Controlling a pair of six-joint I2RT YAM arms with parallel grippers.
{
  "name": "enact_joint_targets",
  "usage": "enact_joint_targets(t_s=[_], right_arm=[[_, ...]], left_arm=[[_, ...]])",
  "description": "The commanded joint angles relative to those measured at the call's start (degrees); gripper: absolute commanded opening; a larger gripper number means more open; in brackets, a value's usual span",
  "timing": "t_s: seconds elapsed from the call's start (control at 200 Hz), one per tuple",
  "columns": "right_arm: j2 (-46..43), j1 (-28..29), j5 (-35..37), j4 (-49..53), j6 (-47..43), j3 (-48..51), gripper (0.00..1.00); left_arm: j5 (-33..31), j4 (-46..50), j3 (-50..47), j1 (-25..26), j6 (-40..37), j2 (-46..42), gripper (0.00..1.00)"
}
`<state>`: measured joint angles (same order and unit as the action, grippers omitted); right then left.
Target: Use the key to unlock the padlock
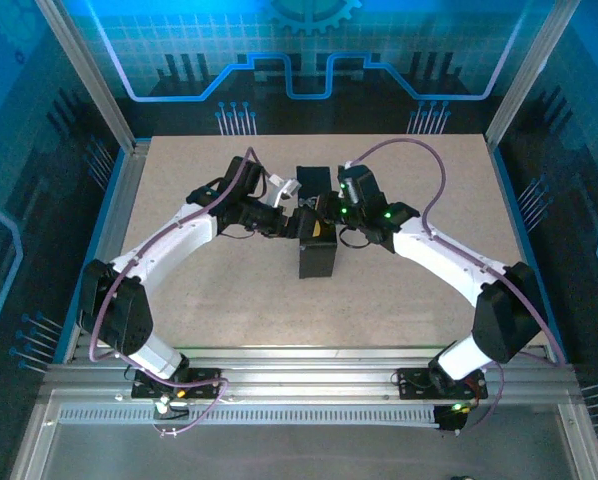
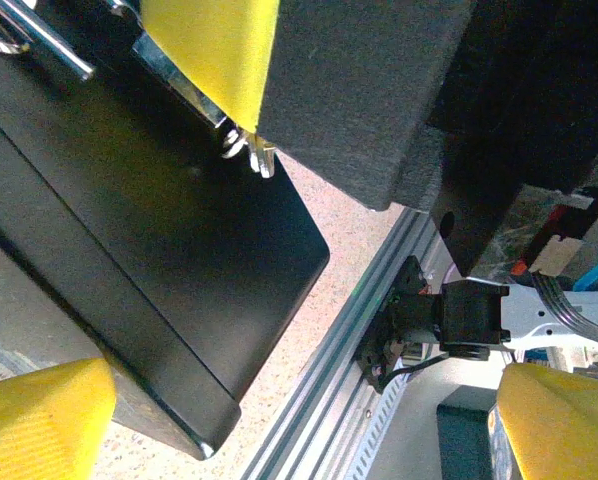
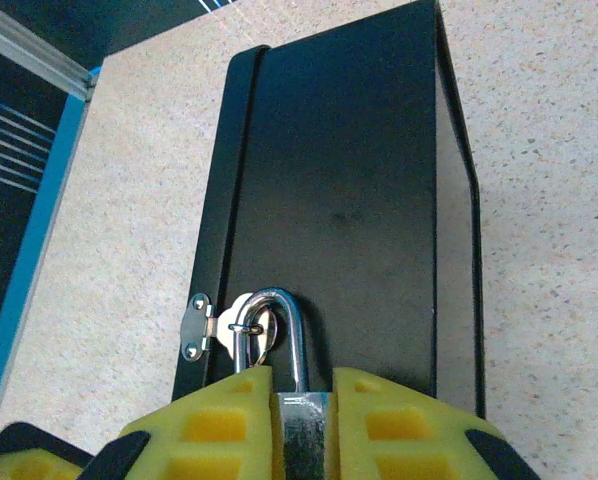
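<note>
Risk 1: R hand [image 3: 304,385] pads could slip on the small silvery metal padlock [image 3: 303,435] if key torque twists it; lock would swing on the hasp
Risk 2: key fed in off-line could jam at keyhole or shove the black rectangular metal box [image 3: 339,180] askew
R hand: yellow foam pads pinched on padlock body, shackle up thru small silvery hasp plate [image 3: 194,325]
L hand [image 2: 299,420]: spread wide, holds nothing, close beside box
Padlock: on box, mid speckled beige counter [image 1: 179,300], a bit toward far edge
Key: not clearly made out; small dangling metal bits [image 2: 251,152] under R pad may be it, can't tell
</note>
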<state>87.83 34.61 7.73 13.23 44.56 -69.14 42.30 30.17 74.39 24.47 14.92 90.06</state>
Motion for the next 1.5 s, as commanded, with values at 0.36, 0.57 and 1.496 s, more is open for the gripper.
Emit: enact_joint_targets(t_s=[0.36,0.57,1.496], right_arm=[[1.4,0.6,5.0,-10.4,9.7,2.9,0.0],[1.1,0.9,5.3,-10.6,9.3,2.7,0.0],[5.8,1.7,8.3,-14.9,1.2,-0.1,0.0]], left_arm=[[-9.8,-6.3,-3.3,-5.8,6.3,-3.4,0.99],[-17.2,-3.9,0.5,-4.6,5.7,0.3,0.99],[-20.3,-7.7,-9.3,-0.7,0.6,4.2,0.99]])
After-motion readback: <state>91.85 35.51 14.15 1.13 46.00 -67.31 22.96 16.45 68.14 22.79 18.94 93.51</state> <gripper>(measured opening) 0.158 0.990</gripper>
